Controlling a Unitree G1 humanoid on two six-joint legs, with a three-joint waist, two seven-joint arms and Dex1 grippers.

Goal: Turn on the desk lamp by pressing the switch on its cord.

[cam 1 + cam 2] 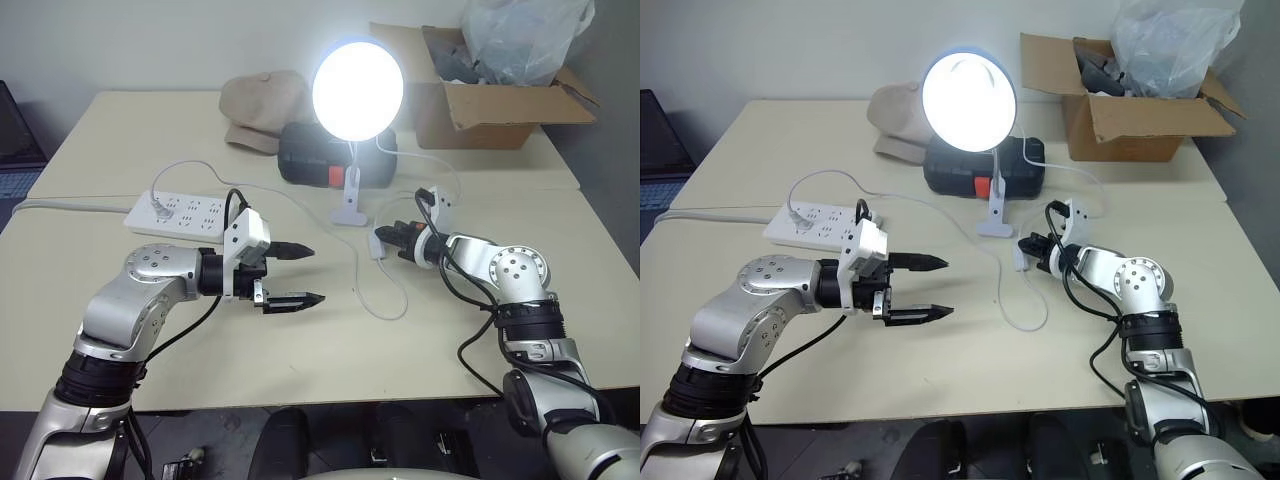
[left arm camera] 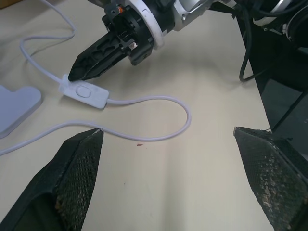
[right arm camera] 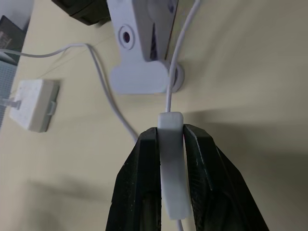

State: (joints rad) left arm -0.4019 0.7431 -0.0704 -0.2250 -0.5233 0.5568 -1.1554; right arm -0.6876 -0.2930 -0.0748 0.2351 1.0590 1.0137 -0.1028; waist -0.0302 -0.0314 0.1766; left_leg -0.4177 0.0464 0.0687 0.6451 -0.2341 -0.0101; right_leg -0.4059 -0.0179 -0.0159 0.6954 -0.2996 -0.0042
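Clamped between the right gripper (image 3: 171, 159) fingertips, switch (image 3: 172, 163) pressed and desk lamp (image 1: 357, 88) glowing; left gripper (image 1: 296, 274) gaping nearby; presumably release next.

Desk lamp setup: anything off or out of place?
Nothing damaged or spilled. The desk lamp is lit and upright; the right hand is shut at the switch on its cord. The left hand hangs open, apart.
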